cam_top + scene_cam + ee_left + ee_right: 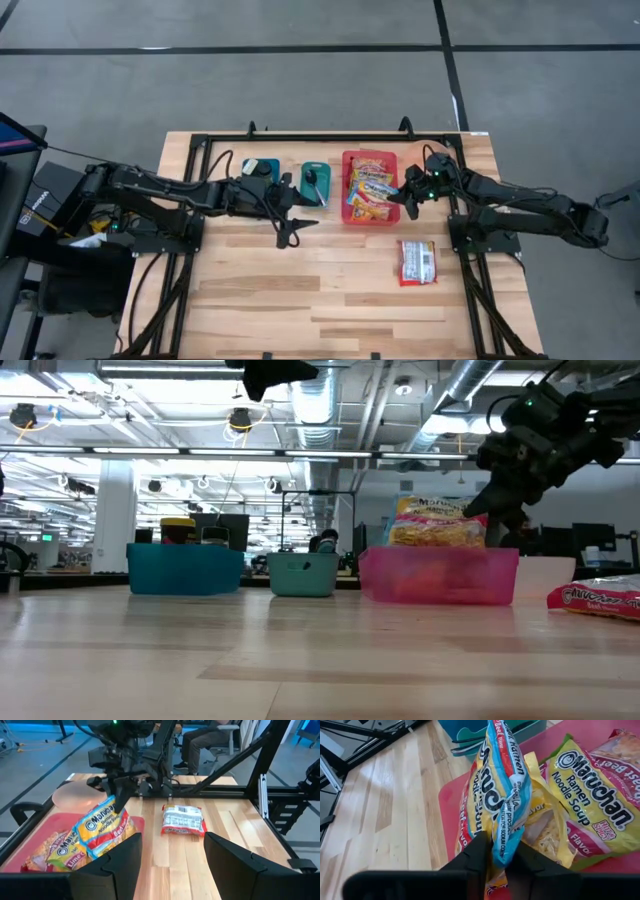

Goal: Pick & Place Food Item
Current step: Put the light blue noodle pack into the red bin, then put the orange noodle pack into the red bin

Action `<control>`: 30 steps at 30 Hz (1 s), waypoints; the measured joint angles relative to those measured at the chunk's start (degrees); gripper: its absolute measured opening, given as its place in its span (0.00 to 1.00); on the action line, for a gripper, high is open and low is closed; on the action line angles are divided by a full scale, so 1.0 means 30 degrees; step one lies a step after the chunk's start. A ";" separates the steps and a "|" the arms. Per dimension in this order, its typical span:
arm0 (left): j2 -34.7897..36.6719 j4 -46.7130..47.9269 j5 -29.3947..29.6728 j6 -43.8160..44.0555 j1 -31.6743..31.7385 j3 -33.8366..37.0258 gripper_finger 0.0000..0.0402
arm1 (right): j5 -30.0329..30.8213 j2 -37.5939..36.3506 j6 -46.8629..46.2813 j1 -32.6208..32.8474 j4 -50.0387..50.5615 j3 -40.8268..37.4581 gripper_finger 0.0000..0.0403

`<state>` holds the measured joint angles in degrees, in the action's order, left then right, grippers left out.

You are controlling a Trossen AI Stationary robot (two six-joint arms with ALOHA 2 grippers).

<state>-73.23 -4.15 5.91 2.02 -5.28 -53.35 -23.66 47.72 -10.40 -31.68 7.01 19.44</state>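
Wooden slat table (300, 290) with a black frame, grey floor around, open workshop space behind in the low view. Right gripper (410, 194) sits at the right edge of the pink bin (346, 214), fingers pressed together on the crimped edge of a blue-and-yellow ramen packet (501, 785), which stands upright against the other ramen packets (590, 805) in that bin. Just in front of the right gripper, on bare wood, lies a red ramen packet (417, 262), flat and apart from the bin. Left gripper (296, 222) hangs above the table on the far side of the bin from the right gripper, fingers spread, holding nothing. Beside it: a teal bin (314, 183) and a blue bin (259, 167).
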 joint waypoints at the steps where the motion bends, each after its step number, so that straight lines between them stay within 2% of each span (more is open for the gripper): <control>1: 0.0000 -0.0095 0.0000 -0.0005 0.0000 0.0070 0.52 | 0.0015 0.0000 -0.0016 0.0000 0.0000 0.0000 0.13; 7: 0.0007 -0.0471 0.0000 0.0000 0.0000 0.0105 0.52 | 0.0082 0.0000 -0.0033 0.0000 0.0102 0.0000 0.22; 12: 0.0007 -0.0498 0.0000 -0.0001 0.0000 0.0105 0.52 | 0.0912 -0.0008 -0.0042 -0.0062 0.0095 0.0000 0.29; 18: 0.0007 -0.0493 0.0000 -0.0007 0.0000 0.0105 0.52 | 0.0992 -0.0044 -0.0043 -0.0842 -0.0121 0.0000 0.35; 23: 0.0007 -0.0493 0.0005 -0.0007 0.0000 0.0105 0.52 | 0.0985 -0.0058 -0.0043 -0.1389 -0.0786 0.0021 0.38; 30: 0.0007 -0.0500 0.0007 -0.0007 0.0000 0.0105 0.52 | 0.1035 -0.0806 -0.0057 -0.1858 0.1414 0.1812 0.37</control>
<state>-73.21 -5.65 5.93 2.00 -5.28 -53.04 -20.56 45.31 -10.57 -37.26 11.25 24.88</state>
